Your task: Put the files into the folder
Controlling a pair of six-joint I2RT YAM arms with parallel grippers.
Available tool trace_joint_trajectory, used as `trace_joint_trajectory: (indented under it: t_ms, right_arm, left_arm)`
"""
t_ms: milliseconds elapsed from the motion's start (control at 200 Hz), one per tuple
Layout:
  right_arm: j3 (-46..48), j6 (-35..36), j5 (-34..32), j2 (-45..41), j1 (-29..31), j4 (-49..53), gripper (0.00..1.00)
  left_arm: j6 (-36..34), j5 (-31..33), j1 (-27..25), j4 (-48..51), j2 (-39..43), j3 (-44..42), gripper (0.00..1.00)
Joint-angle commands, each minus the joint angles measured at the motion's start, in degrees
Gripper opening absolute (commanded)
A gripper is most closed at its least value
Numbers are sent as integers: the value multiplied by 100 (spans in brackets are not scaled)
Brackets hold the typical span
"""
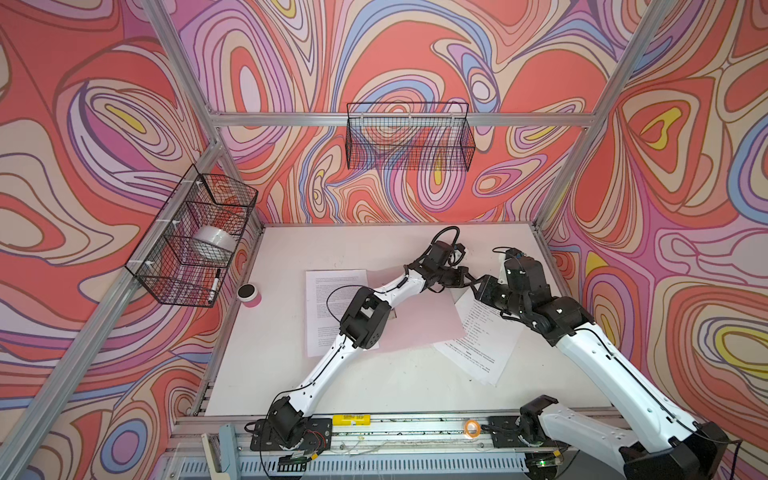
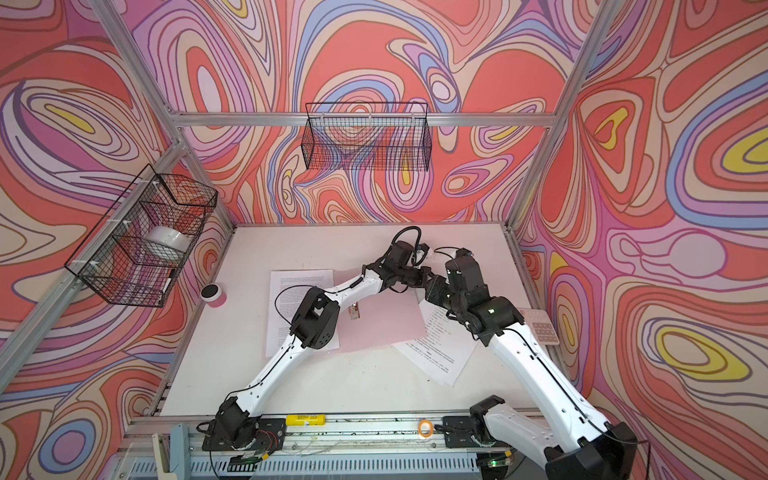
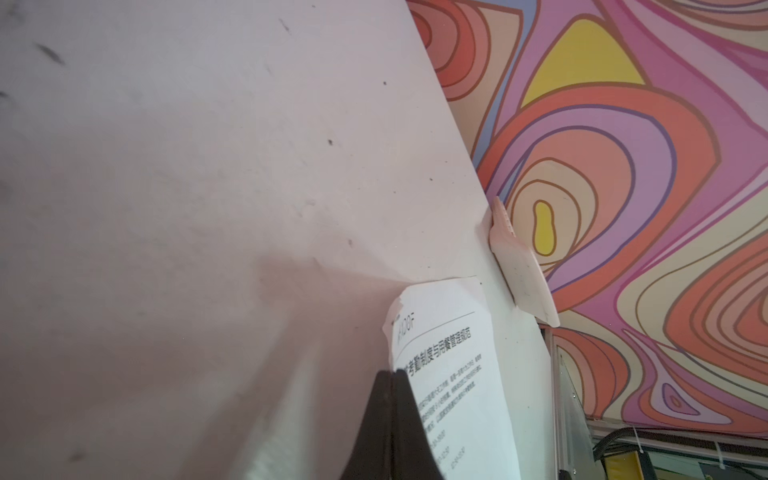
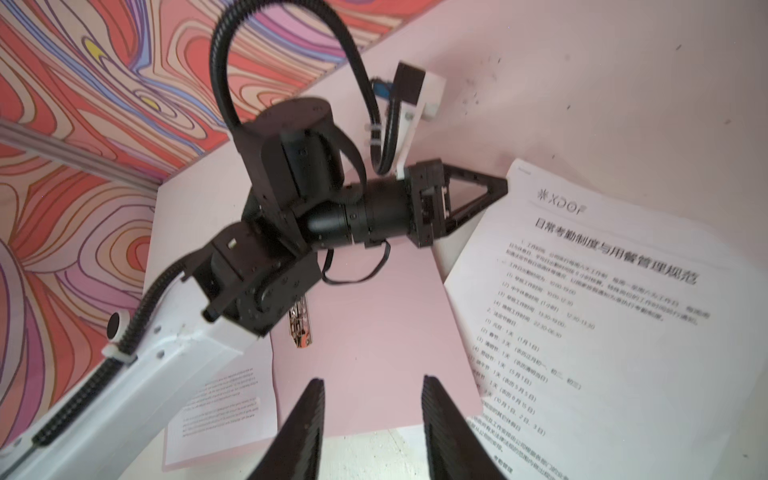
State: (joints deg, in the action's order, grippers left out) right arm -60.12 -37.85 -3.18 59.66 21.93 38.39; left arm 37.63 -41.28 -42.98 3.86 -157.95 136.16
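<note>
Positions are taken from the folder, as seen in both top views.

1. Far left of the folder, off the counter: a wire basket (image 1: pixel 174 286) fixed to the frame. It holds a white roll (image 1: pixel 214 241) and a marker (image 1: pixel 215 284).
2. Left of the folder and well apart from it, on the counter (image 1: pixel 291 382): a small pink pot (image 1: pixel 248 295) with a black lid.
3. On the folder's left half: 1 densely printed sheet (image 1: pixel 328 299), flat, squared to the folder and partly hidden under the left arm (image 1: pixel 395 286).
4. The folder (image 1: pixel 419 324) lies open and flat, pink inner face up. Its metal clip (image 4: pixel 300 328) sits by the middle fold, near the printed sheet.
5. Left claw (image 4: pixel 500 186): it reaches across the folder's far edge to the right side. It is fully closed, with its tips against the top corner of the headed sheet (image 3: pixel 449 365), whose edge curls there. Whether paper is pinched between the tips cannot be told.
6. Right claw (image 4: pixel 372 380): at the folder's right side, fingers partly apart and pointing over the pink face, with nothing between them.
7. Along the folder's right edge, touching it: the other files (image 1: pixel 478 345), at least 2 sheets, skewed and fanned, with the headed sheet on top.
8. Right of the folder, at the counter's edge: a flat pink item (image 2: pixel 540 328), kind unclear.
</note>
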Motion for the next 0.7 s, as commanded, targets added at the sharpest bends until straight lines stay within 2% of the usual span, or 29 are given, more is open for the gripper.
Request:
trace_joint_trajectory:
  t_ms: [0,115,326,496,696]
  right_arm:
    - [-389,220,-791,-91,-64,403,41]
    - [-731,363,-1194,-53,-110,571,41]
    - [-1335,540,-1615,-68,-172,753,41]
    - [-1900,564,-1554,-81,-172,979,40]
    - [-2617,627,-1425,-96,-172,1145,41]
  left_arm:
    - [150,89,-246,-738,851,-254,0]
    - [140,111,-508,-969,1278,-486,0]
    - [128,25,-991,-1047,1595,-318,0]
    - [52,-80,-1192,-906,1681,-21,0]
    - [116,-135,-1312,-802,2241,-178,0]
